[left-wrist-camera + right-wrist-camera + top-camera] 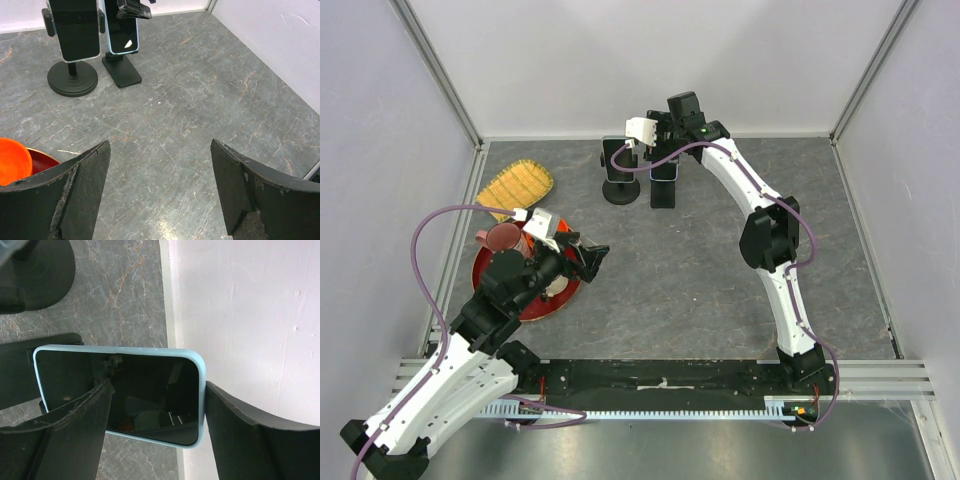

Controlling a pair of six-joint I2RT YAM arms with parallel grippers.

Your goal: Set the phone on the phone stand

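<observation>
A phone in a light blue case (665,171) stands upright on a black phone stand with a rectangular base (663,192) at the back of the table. Both show in the left wrist view, the phone (122,32) above the stand (122,71). My right gripper (658,150) is open at the phone's top end. In the right wrist view (157,384) one finger (235,430) touches the phone's (150,390) top edge and the other lies in front of the screen. My left gripper (595,255) is open and empty (160,145), high over the table.
A second dark phone (612,152) sits on a round-base stand (620,192) just left of the first, also in the left wrist view (74,27). A red plate (490,290), a brown cup (503,237) and a woven yellow basket (517,187) lie at the left.
</observation>
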